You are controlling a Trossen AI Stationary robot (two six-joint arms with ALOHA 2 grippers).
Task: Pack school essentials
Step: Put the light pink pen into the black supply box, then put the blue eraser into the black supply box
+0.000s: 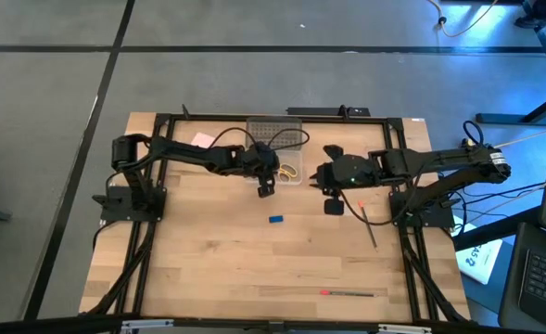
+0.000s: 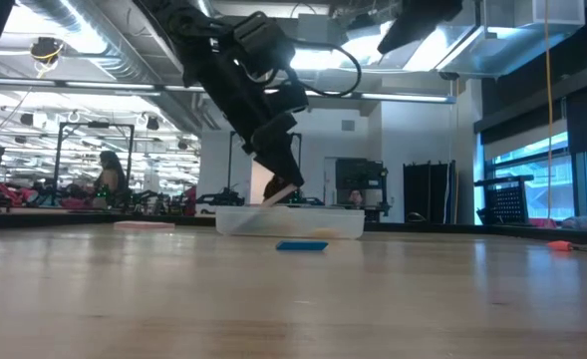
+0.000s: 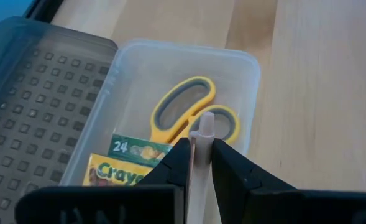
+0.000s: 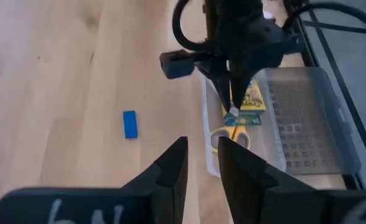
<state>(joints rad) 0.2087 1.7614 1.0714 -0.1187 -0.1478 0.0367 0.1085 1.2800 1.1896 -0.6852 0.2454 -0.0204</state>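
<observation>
Nearest the low camera lies the tiny blue block (image 2: 302,245) on the wooden surface (image 1: 217,260), just in front of the clear case (image 2: 290,221). Above that case hangs the left pincer (image 3: 200,155), its fingers clamped on a slim pale stick-like item (image 3: 202,140) whose kind I cannot tell. Inside the case sit the yellow-handled scissors (image 3: 183,112) and the crayon box (image 3: 123,165), with the dotted grey lid (image 3: 33,106) open beside them. To the left of the case rests the pink pad (image 1: 201,140). Well apart from the case, the right pincer (image 4: 201,158) hovers with fingers parted a little, holding nothing. Close to it lies the dark pencil (image 1: 369,227); the red pen (image 1: 347,293) lies by the near edge.
</observation>
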